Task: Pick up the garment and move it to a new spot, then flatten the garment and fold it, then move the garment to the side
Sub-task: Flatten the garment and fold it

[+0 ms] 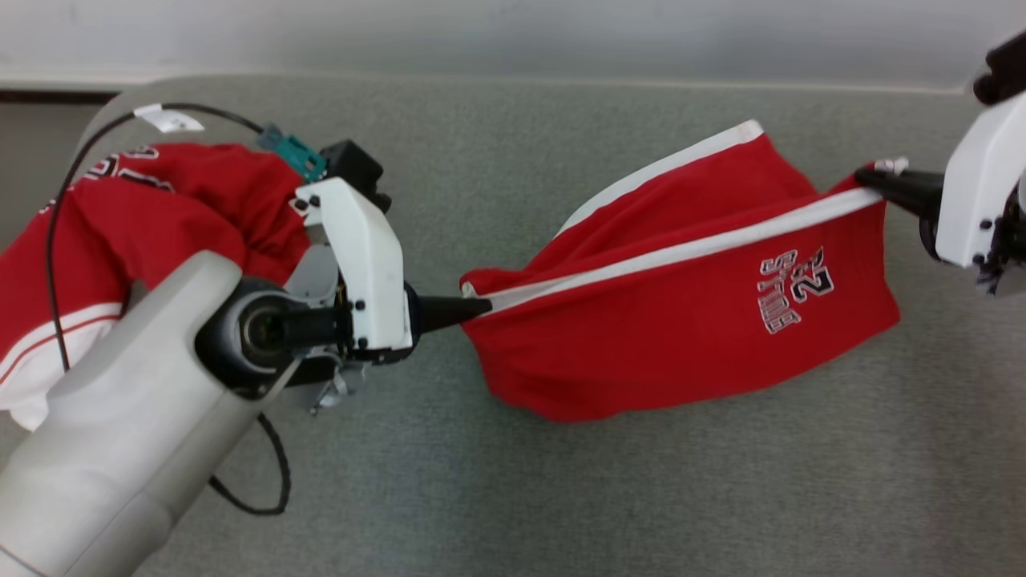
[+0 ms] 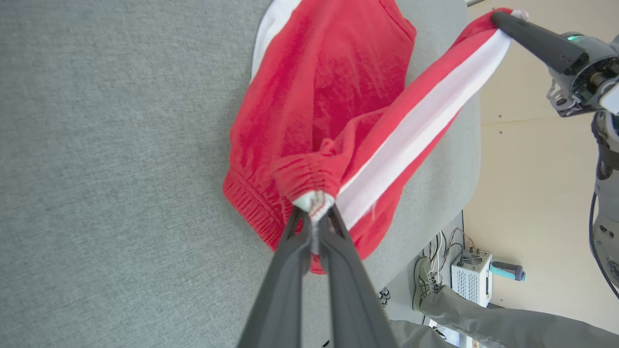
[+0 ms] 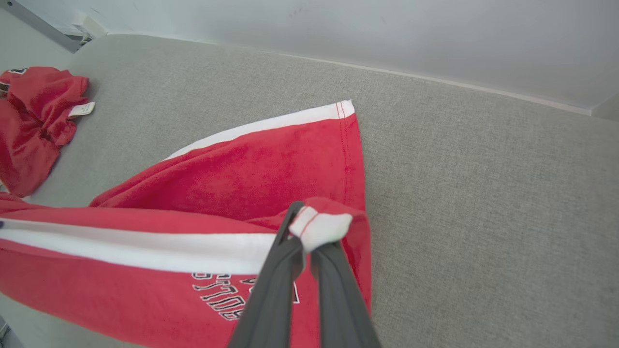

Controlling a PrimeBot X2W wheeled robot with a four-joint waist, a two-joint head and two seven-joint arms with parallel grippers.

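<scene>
1. A grey desk covered in woven fabric (image 1: 609,497) carries everything. Its far edge, behind the shorts, meets a plain pale wall (image 1: 513,32).
2. The red fleece shorts with a white side stripe and black-and-white lettering (image 1: 681,336) are over the middle of the desk. They are stretched along that stripe between the two hands.
3. The left hand (image 1: 483,305) is clamped on the gathered elastic waistband end of the shorts. A scrap of white cloth is pinched between its dark fingers.
4. The right hand (image 1: 870,176) is clamped on the hem end of the stripe, and a white corner of cloth pokes out past its fingers.
5. The stripe edge is raised and taut. The far leg of the shorts lies flat on the desk, and the near part sags towards it.
6. A crumpled red garment with white trim (image 1: 160,208) lies left of the shorts, beyond the left hand. It is near the desk's rounded corner and partly behind the pale forearm.
7. A black cable with a white tag (image 1: 56,240) loops around that forearm, left of the shorts.
8. In the left wrist view, past the desk edge beside the shorts, a beige panel wall (image 2: 527,193) stands. Before it are a small white box with wires (image 2: 471,278), a grey trouser leg (image 2: 488,321) and a shoe (image 2: 421,285).
</scene>
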